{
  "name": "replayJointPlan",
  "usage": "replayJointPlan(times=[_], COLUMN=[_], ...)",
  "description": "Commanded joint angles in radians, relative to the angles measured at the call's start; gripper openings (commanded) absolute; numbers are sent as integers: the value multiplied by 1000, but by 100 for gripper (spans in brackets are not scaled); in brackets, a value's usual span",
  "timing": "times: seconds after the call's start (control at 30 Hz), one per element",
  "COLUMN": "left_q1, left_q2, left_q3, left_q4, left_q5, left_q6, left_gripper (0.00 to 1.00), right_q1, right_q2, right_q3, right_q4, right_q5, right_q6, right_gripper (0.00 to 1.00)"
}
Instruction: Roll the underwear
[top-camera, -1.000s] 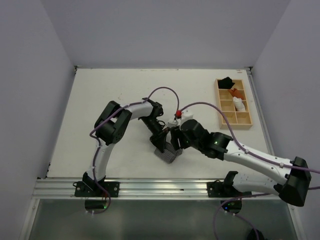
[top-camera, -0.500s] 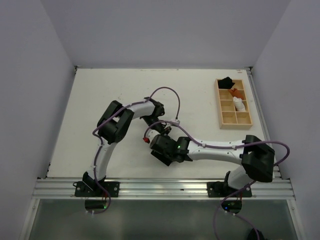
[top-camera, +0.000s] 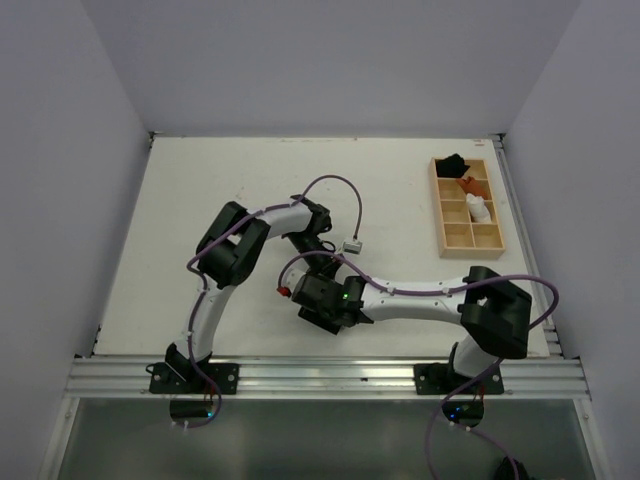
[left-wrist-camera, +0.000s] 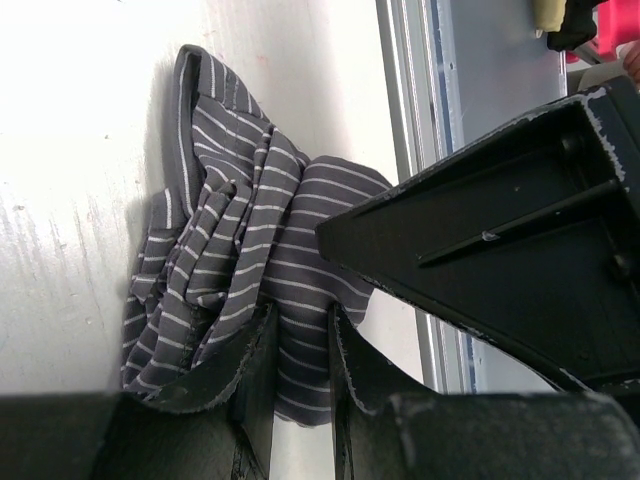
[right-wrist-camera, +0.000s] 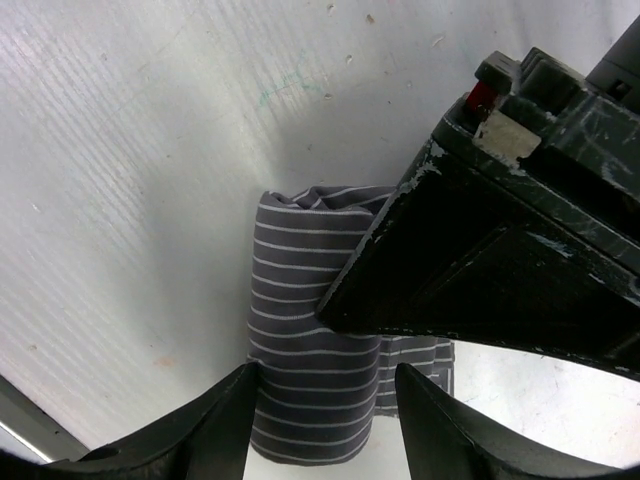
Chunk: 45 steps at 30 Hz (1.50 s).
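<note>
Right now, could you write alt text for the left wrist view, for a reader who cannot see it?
The left gripper, at the bottom edge, is shut on a fold of the grey-and-white striped underwear, which lies bunched on the white table. A black part of the right arm reaches in from the right, partly covering the cloth.

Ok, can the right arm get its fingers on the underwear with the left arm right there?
Probably yes. The right fingers stand open astride one end of the underwear; the left fingers, pinching a fold, crowd only its other side.
</note>
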Motion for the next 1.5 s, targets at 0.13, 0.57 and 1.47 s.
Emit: replayJointPlan(times=[0.13,0.57,1.47], left_q1=[-16,-16,139], left_q2=[61,72,-328], left_q3=[3,23,-322], left_q4=[99,111,369], left_q5=[-141,-156,-181], left_q6=[6,-44,-258], left_gripper=[24,25,39], right_q1=[4,4,-259], right_q2=[28,94,79], right_q3=[30,45,-197], right_q4=[26,26,328], right_q5=[-37,17,-498], right_q6=[-37,-37,239], right_gripper=[61,56,18])
